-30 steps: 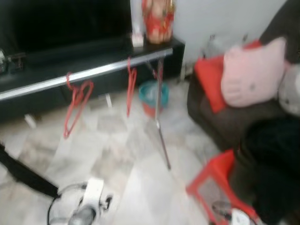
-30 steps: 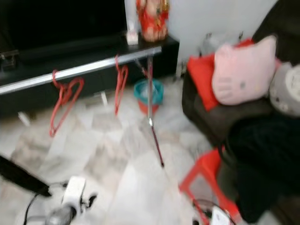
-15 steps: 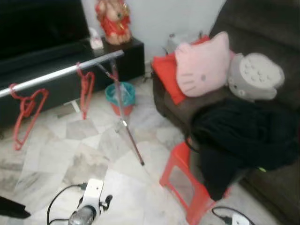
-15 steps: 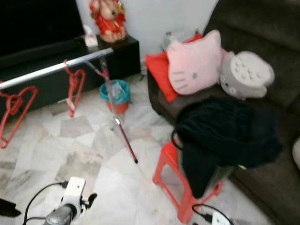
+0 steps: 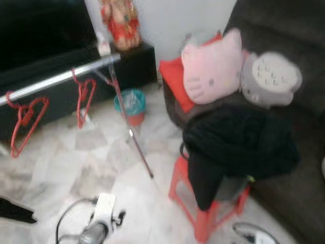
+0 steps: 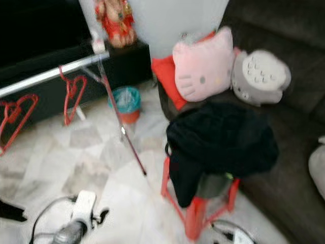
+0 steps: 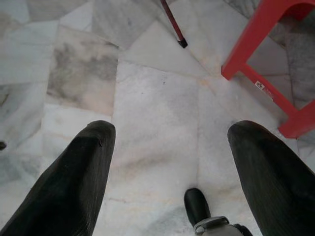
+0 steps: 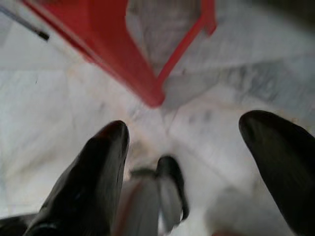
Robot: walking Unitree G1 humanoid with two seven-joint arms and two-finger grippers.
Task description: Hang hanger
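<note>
Two red hangers (image 5: 24,119) (image 5: 84,96) hang on a silver rail (image 5: 56,79) at the left, in front of a black cabinet. A heap of black clothing (image 5: 238,147) lies over a red stool (image 5: 203,221) beside the sofa. Both arms hang low. My left gripper (image 7: 172,130) is open over bare marble floor, with the stool's leg (image 7: 256,34) ahead of it. My right gripper (image 8: 189,125) is open too, nothing between its fingers, and the red stool (image 8: 123,54) is just beyond it.
The rail's slanted leg (image 5: 134,140) reaches the floor near a teal bin (image 5: 131,101). A dark sofa (image 5: 299,30) carries a pink cat cushion (image 5: 210,66), a grey plush (image 5: 271,76) and a red cushion (image 5: 172,76). Open marble floor (image 5: 91,162) lies between rail and stool.
The camera has swung right and closer, so the sofa and the stool with black clothing now sit mid-picture. The hangers stay on the rail. Both arms still hang low.
</note>
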